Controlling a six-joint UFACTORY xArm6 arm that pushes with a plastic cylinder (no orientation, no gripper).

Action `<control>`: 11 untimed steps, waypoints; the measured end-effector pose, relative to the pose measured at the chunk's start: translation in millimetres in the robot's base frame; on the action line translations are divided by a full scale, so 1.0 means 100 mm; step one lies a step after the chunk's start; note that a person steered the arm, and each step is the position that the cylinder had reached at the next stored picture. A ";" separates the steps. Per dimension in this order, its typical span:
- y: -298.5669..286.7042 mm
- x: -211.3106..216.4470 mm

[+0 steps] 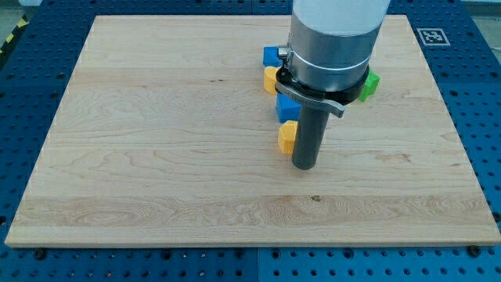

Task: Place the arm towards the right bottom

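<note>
My tip (pixel 304 165) rests on the wooden board (pixel 156 157) a little right of centre, at the end of a dark rod under the large grey arm body. A yellow block (pixel 287 136) lies just left of the rod, touching or almost touching it. A blue block (pixel 286 108) sits directly above the yellow one. Further up are another yellow block (pixel 271 79) and a small blue block (pixel 272 56), both partly hidden by the arm. A green block (pixel 370 84) peeks out at the arm's right side.
The board lies on a blue perforated table (pixel 477 117). A black-and-white marker tag (pixel 430 36) is at the board's top right corner. The arm body hides the board's upper middle part.
</note>
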State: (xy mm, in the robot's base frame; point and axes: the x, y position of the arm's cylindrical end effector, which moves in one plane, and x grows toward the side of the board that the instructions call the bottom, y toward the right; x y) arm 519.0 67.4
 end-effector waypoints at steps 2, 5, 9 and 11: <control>0.00 0.08; 0.08 -0.08; 0.53 1.00; 0.52 1.00</control>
